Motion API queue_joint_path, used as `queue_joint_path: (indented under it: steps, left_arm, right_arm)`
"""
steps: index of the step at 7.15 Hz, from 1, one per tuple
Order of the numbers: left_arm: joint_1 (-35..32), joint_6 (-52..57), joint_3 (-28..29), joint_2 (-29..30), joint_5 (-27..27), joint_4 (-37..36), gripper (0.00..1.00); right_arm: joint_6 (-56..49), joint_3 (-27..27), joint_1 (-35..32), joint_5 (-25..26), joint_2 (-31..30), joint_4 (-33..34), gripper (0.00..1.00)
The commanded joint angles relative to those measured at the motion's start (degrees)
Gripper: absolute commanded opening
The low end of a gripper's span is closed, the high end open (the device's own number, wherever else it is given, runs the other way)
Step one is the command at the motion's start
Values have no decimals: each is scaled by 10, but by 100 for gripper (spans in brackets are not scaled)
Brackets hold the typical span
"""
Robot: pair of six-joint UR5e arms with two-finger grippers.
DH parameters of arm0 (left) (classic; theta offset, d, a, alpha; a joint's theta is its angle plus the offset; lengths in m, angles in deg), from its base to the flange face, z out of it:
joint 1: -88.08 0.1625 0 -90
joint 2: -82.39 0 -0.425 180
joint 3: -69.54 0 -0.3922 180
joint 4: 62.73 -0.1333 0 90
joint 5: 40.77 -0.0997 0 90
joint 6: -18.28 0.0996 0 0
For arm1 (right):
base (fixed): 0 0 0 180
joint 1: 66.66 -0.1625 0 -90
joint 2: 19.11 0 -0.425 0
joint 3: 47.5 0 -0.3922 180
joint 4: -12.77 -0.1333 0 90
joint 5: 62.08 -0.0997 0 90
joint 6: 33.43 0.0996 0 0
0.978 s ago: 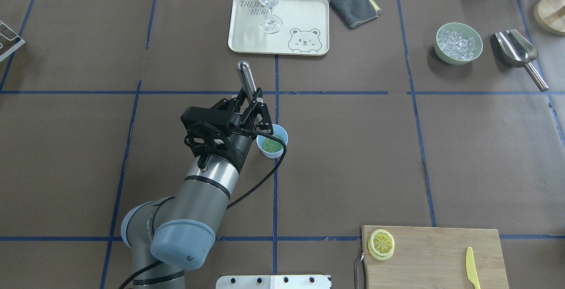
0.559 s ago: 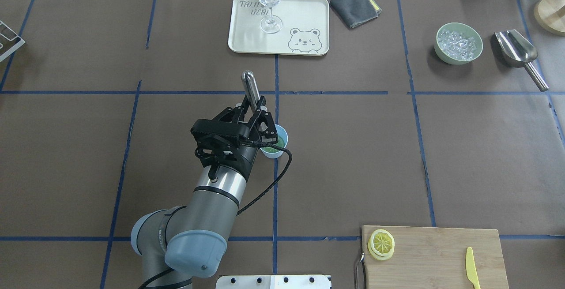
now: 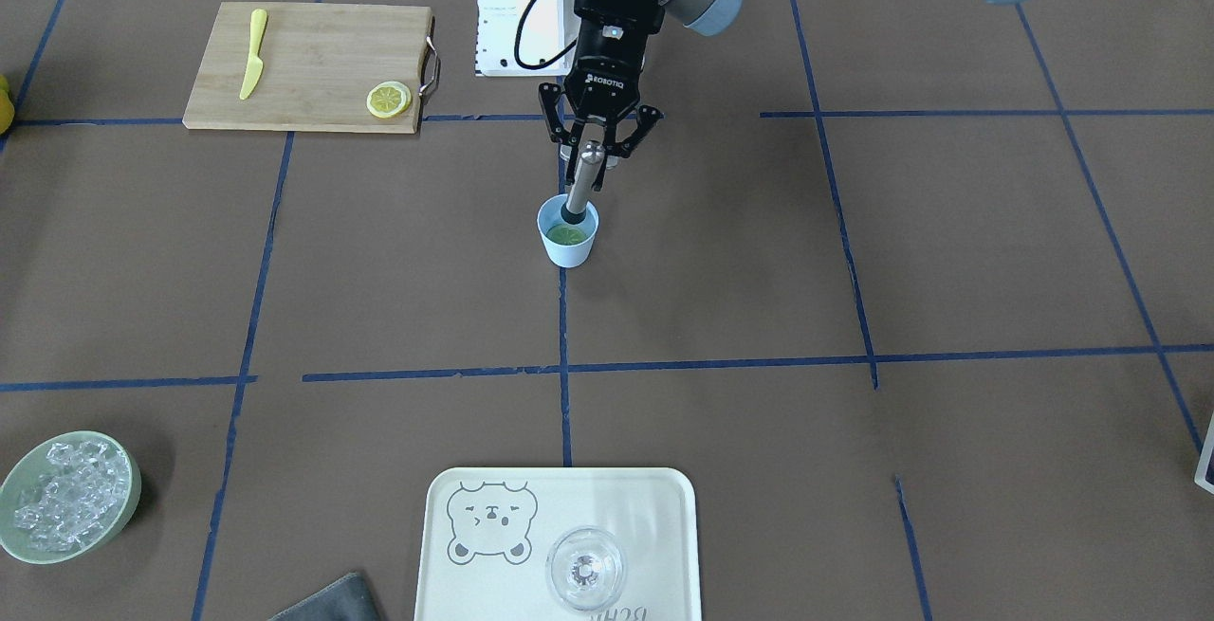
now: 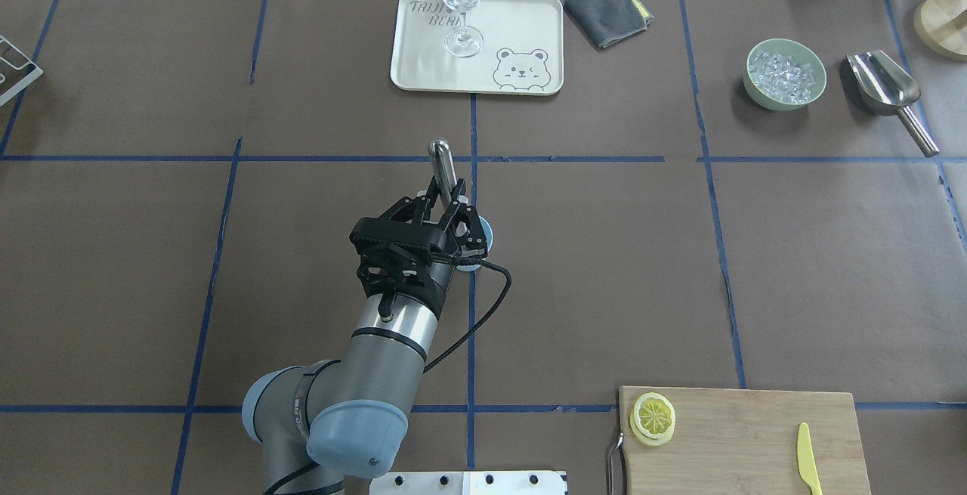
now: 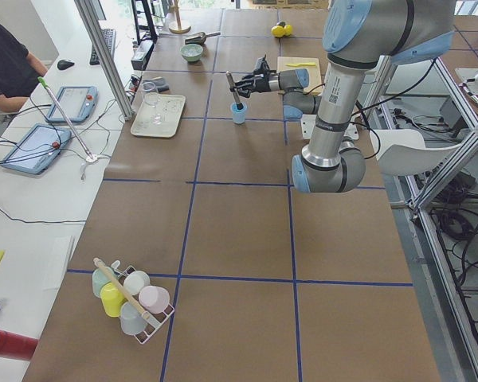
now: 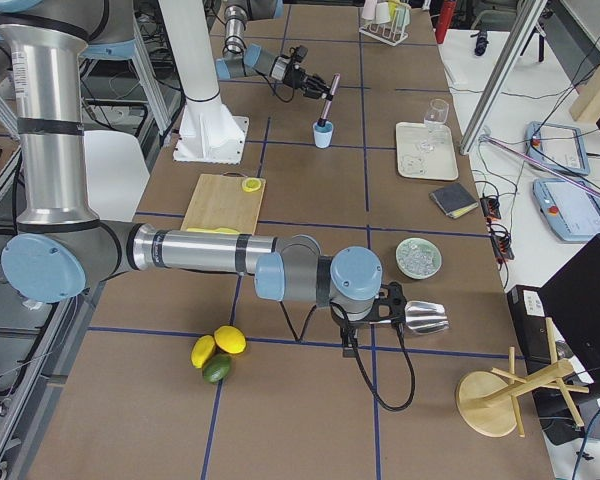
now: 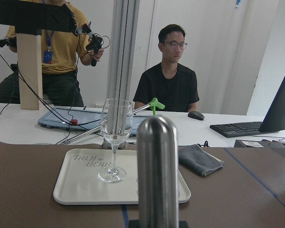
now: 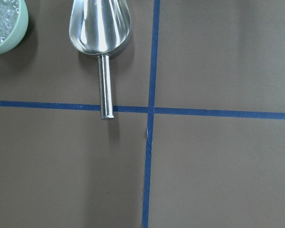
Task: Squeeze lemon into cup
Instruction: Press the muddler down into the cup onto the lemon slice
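Note:
My left gripper (image 3: 595,149) is shut on an upright steel muddler (image 3: 582,180), whose dark tip stands inside the light-blue cup (image 3: 569,246) at the table's middle. A greenish-yellow lemon slice (image 3: 563,235) lies in the cup under the tip. In the overhead view the left gripper (image 4: 452,200) covers most of the cup (image 4: 486,235). One lemon slice lies on the cutting board (image 4: 748,434). My right gripper (image 6: 392,303) shows only in the exterior right view, beside a steel scoop (image 6: 426,317); I cannot tell whether it is open or shut.
A cream tray (image 4: 521,26) with a clear wine glass (image 4: 461,0) stands at the far middle, a grey cloth (image 4: 608,11) beside it. A pale-green bowl of ice (image 4: 784,74) and the scoop (image 4: 888,91) are at the far right. A yellow knife (image 4: 807,457) lies on the board.
My left arm has moved down with the muddler. The gripper now sits over the cup and hides most of it in the overhead view.

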Motion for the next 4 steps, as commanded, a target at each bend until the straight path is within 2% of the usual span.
queue_joint_path:
  steps: [1, 4]
  left_arm:
    - [0, -1, 21, 2, 0, 19, 0]
    - [6, -1, 45, 8, 0, 28, 0]
  right_arm:
    - [0, 1, 0, 0, 0, 0, 100]
    - [0, 3, 0, 0, 1, -1, 100]
